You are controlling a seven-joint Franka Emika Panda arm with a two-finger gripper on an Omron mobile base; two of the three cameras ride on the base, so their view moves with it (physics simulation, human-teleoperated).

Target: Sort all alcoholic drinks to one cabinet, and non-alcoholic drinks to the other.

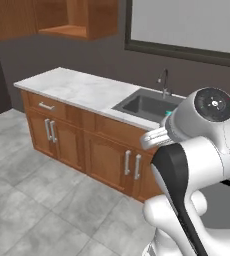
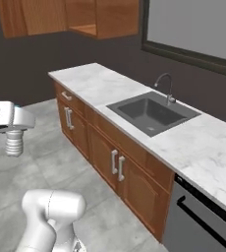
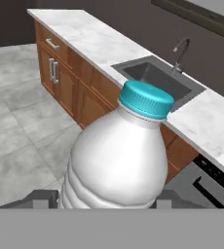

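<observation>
Carrying the water bottle (image 3: 119, 155), blue cap (image 3: 146, 99) uppermost, well clear of the marble counter (image 2: 110, 88) and sink (image 2: 152, 114); gripper (image 3: 104, 198) jaws closed on the bottle's lower body. Judged as the transport step for the non-alcoholic drink. Called next for a lift toward the open wall cabinet (image 2: 98, 19) at far left, though unclear which cabinet that was.

The water bottle (image 3: 119, 155) is an opaque white ribbed plastic one with a teal-blue screw cap, its neck tipped toward 1 o'clock in the hand view. In the right base view its ribbed base (image 2: 14, 142) hangs at 9 o'clock, above the floor. The open wooden wall cabinet (image 1: 69, 20) sits at 11 o'clock, well apart.
</observation>
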